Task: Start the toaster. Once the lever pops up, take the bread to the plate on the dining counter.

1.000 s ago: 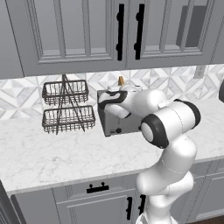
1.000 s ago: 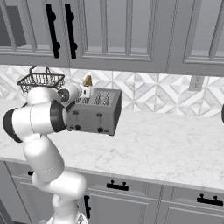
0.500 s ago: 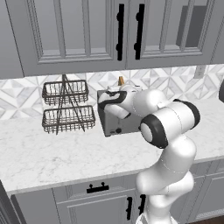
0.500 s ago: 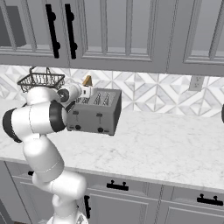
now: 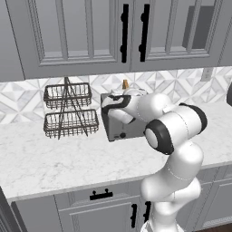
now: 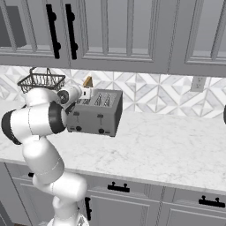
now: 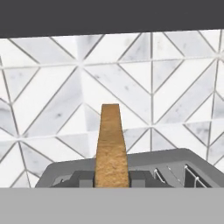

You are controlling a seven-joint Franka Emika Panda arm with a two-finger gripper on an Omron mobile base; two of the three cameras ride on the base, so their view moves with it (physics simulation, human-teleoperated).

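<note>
While the arm reaches over the worktop, its gripper sits clamped on the bread, one dark finger tip on each flat side of the slice. One slice: seen edge-on in the hand view, it is a narrow upright strip, golden-tan and grainy, with a slightly darker brown crust at the top. It rises straight up from between the finger tips. In the left base view just its brown top corner pokes above the white hand, same in the right base view.

One toaster, directly below and just past the gripper: boxy grey brushed metal, slots on top, small black knobs low on its front. In the hand view its grey top spreads to both sides of the finger tips, slot openings to the right. Whether the slice's bottom edge is clear of the slot, cannot tell; the fingers hide it.

One wire rack, two tiers of dark baskets, stands on the marble worktop well off to the gripper's left. Behind the gripper is the backsplash, white-grey triangle tiles. Above it, grey wall cabinets with two black vertical handles side by side. Below the worktop, grey cabinet fronts with black handles.
</note>
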